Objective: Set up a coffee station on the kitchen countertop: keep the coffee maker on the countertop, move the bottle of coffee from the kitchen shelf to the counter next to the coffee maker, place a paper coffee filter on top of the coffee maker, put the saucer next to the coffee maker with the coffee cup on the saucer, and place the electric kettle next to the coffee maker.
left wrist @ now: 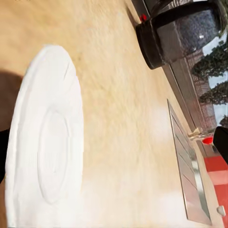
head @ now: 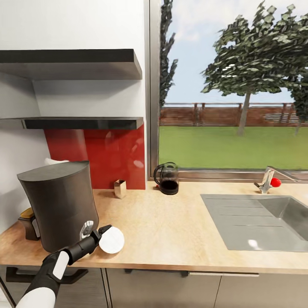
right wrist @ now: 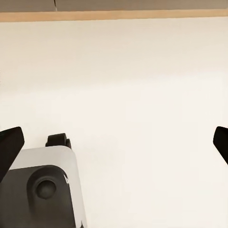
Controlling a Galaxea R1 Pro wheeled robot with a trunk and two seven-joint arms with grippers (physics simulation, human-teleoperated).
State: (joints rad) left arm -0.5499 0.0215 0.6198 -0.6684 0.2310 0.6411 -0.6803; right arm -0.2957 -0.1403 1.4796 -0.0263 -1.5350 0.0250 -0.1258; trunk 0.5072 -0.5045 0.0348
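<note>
The robot's left gripper (head: 104,236), black-fingered on a black-and-white arm, stood open at the near rim of the round white ceramic saucer (head: 112,240), just above or on the pale wooden countertop (head: 171,231); whether the saucer already rested on the wood could not be told. In the left wrist view the saucer (left wrist: 47,142) lay beside one of the dark fingertips (left wrist: 221,142), which stood wide apart, so the jaws were open. The saucer was just beside the front of the tall dark grey cylindrical coffee maker (head: 60,205), which stood on the countertop at its left end. A small glass electric kettle (head: 167,178) with a black base stood by the window, well apart from the coffee maker; in the left wrist view it (left wrist: 180,31) lay beyond the saucer. The stainless steel sink (head: 261,220) and its tap (head: 267,179) occupied the right of the counter. The two dark wall shelves (head: 81,64) showed nothing on their visible edges.

In the right wrist view the right gripper's fingertips (right wrist: 9,147) stood wide apart, holding nothing, above a pale floor.

Judged from these views, the coffee maker was in place and the saucer placement was nearly complete. The cup, the paper filter, the coffee bottle and the moving of the kettle appeared to remain.
</note>
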